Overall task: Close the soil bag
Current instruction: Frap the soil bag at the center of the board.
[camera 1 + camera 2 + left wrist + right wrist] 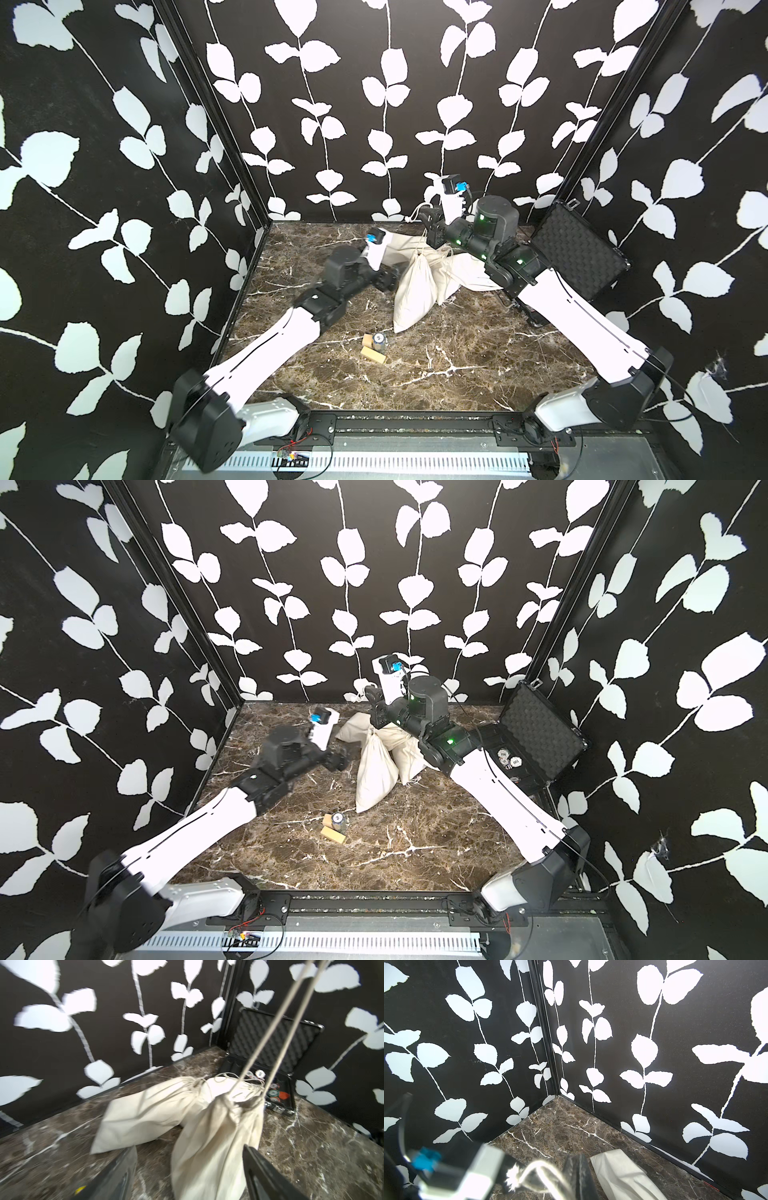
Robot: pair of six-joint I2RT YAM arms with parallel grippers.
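The soil bag (413, 297) is a cream cloth sack held upright by its drawstring, with its mouth gathered at the top. Its drawstring (268, 1032) runs taut as two strands from the mouth up to my right gripper (426, 218). That gripper hangs above the bag near the back wall, shut on the drawstring. In the right wrist view the frayed string end (512, 1176) loops out beside the shut jaws of my right gripper (576, 1176). My left gripper (390, 280) stands open just left of the bag. In the left wrist view its fingers (261, 1172) stand either side of the bag (218, 1136).
More cream bags (469, 272) lie behind and to the right of the soil bag, one towards the back wall (623, 1172). An open black foam-lined case (536, 729) with poker chips (509, 759) stands at the right. Wooden blocks and a small can (374, 347) sit in front.
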